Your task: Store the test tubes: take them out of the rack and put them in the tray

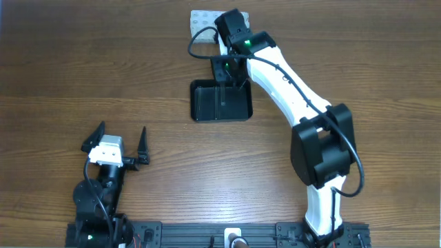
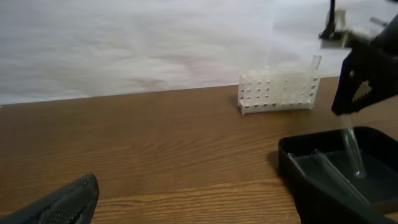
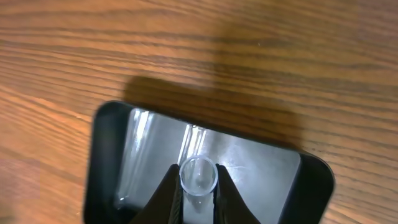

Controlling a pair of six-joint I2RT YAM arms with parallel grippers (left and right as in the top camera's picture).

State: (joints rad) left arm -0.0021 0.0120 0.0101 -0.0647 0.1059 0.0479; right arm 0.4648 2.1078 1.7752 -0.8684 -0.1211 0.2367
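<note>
Gripping one test tube (image 3: 198,175) upright in the closed right end effector (image 1: 229,74), tip down inside the black tray (image 1: 193,103). Judged partway done, with at least one stored tube (image 2: 333,177) lying flat there and one remaining tube (image 2: 316,62) standing in the white rack (image 2: 277,90). Held the left end effector (image 1: 122,127) open near its base, over a brown wood-grain desk (image 1: 358,69) before a pale wall (image 2: 124,43).

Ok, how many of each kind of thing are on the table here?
Test tubes: 4 (one standing in the rack, one in the right gripper, two lying in the tray)
Rack: 1
Tray: 1
Total: 6
</note>
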